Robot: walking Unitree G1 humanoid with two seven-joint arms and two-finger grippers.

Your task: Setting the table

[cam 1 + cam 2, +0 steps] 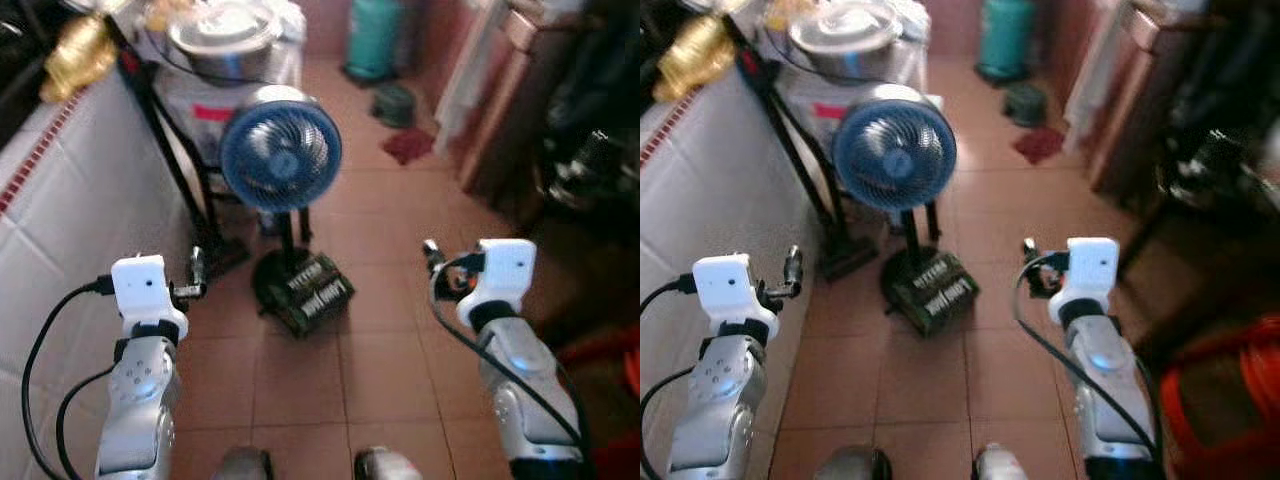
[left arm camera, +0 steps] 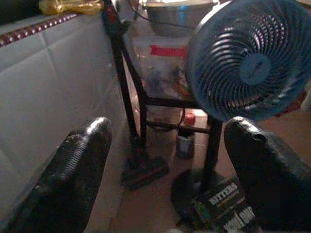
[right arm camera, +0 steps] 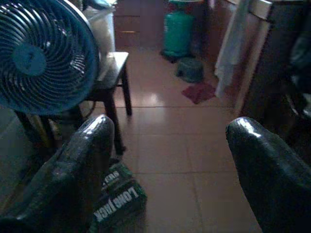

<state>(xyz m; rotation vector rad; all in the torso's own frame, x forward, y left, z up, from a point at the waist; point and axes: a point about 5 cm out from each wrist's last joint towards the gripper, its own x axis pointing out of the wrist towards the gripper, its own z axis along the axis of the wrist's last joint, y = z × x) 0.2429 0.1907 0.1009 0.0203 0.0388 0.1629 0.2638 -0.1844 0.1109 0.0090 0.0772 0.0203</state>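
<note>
Both tools spread empty, blue fan ahead

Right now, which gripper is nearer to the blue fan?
Left. The left gripper is just beside the blue fan, toward the wall; the right gripper is farther, across open floor.

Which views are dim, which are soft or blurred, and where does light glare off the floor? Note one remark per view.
Left eye view: bright but soft, the blue fan slightly blurred. Right eye view: equally soft, dark at its right edge. Left wrist view: dim, the open left gripper shows fingers in shadow. Right wrist view: dark too, with glare on the tiled floor beyond the open right gripper.
</note>
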